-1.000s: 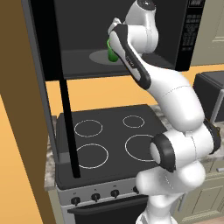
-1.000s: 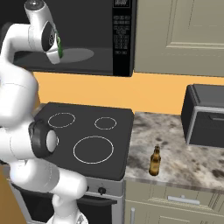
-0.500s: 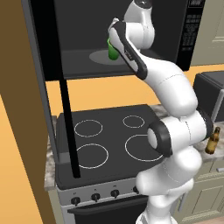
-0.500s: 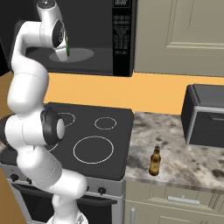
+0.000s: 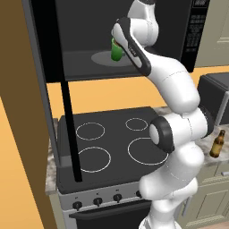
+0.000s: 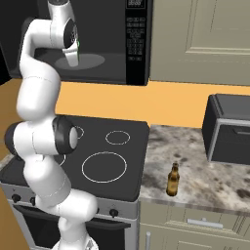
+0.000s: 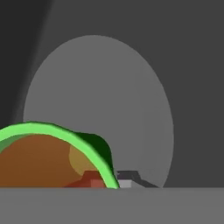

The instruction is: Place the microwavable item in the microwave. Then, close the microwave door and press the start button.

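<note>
The green cup (image 5: pixel 116 49) with brown liquid (image 7: pixel 35 164) hangs inside the open black microwave (image 5: pixel 197 31), just above its grey turntable plate (image 5: pixel 102 58). My gripper (image 5: pixel 120 44) is shut on the cup, reaching in from the front. In the hand view the cup's green rim (image 7: pixel 70 136) lies at the lower left, the turntable (image 7: pixel 105 96) spreads behind it, and one fingertip (image 7: pixel 127 177) peeks out beside the rim. From the right, a sliver of the cup (image 6: pixel 78 45) shows beside the hand. The microwave door (image 5: pixel 42 44) stands swung open at the left, its bar handle (image 5: pixel 70 129) hanging down.
Below the microwave is a black stove (image 5: pixel 107 143) with several ring burners. A brown glass bottle (image 6: pixel 172 179) stands on the marble counter (image 6: pixel 205 171) to the right. A dark grey toaster oven (image 6: pixel 229 129) sits at the far right.
The arm has stretched out and straightened, carrying the cup a little deeper into the microwave, over the turntable. The grip on the cup is unchanged.
</note>
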### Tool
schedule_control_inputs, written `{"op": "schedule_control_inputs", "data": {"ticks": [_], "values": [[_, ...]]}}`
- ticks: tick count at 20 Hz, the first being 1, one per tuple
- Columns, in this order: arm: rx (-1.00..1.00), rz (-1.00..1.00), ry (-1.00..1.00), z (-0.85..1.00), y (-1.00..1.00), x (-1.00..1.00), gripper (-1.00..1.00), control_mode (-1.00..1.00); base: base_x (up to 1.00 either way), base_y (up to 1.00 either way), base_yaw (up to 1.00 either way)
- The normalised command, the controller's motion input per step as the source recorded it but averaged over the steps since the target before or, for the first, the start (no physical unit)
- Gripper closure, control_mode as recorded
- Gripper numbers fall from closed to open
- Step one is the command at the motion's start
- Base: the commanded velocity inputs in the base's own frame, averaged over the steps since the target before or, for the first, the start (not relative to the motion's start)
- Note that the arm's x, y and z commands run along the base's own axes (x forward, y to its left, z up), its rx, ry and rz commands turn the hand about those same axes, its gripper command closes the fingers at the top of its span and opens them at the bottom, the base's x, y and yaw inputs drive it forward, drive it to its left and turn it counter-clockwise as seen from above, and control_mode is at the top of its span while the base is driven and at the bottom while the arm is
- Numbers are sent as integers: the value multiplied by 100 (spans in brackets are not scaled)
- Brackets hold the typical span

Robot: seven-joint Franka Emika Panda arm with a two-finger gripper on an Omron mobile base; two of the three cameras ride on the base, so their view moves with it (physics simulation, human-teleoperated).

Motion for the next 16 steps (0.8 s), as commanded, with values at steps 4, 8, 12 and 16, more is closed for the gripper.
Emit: {"op": "schedule_control_inputs", "data": {"ticks": [4, 8, 12, 16], "values": [[0, 0, 0, -2, -1, 0, -100, -100, 0, 0, 0], [0, 0, -1, 4, -6, 0, -100, -100, 0, 0, 0], [0, 0, -4, 9, -10, 0, -100, -100, 0, 0, 0], [0, 0, -15, 20, -1, 0, -100, -100, 0, 0, 0]]}}
